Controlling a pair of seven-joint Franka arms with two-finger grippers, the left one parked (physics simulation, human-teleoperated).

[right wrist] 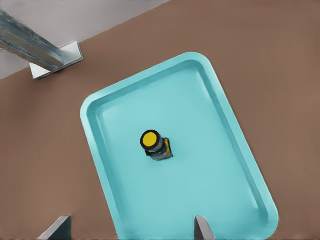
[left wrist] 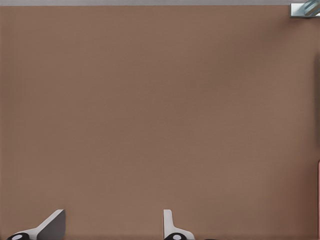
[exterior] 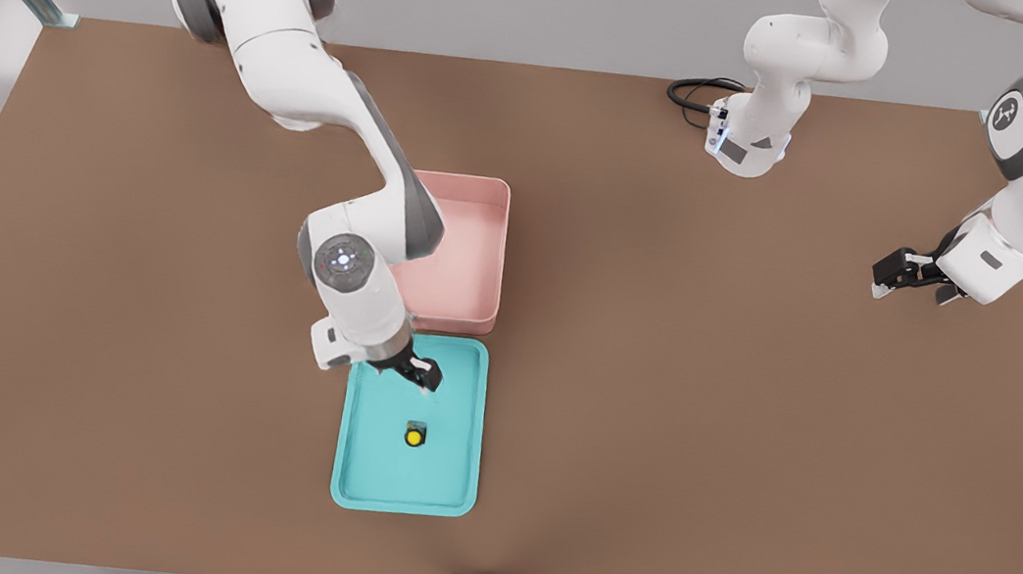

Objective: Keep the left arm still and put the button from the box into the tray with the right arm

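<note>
The gripper (exterior: pixel 428 381) of the right arm (exterior: pixel 364 208) hangs over the end of the tray (exterior: pixel 350 463) that lies nearest the box (exterior: pixel 468 316). Its two fingers stand wide apart with nothing between them; in the right wrist view the two pale fingertips (right wrist: pixel 202 227) show at the edge of the picture, one over the tray's floor and the other out over the brown table (exterior: pixel 753 408).

Nearest the gripper is the tray itself, teal, shallow, with a low raised rim and rounded corners, lying flat on the table directly beneath the open fingers. A little farther out from the gripper, toward the tray's middle, rests the button (exterior: pixel 415 435): a round yellow cap on a dark square base. It sits on the tray's floor, apart from every side of the rim, and apart from both fingers; the gripper is above and to one side of it, not touching it. In the right wrist view the button (right wrist: pixel 156 145) appears close to the centre of the tray (right wrist: pixel 100 150), yellow cap up and somewhat tilted toward the camera.

Behind the gripper, on the side away from the button, stands the pale pink box with tall walls, its near wall just beside the tray's short end. The right arm's forearm and elbow pass over part of the box, hiding that part of its inside; the part that shows holds nothing
</note>
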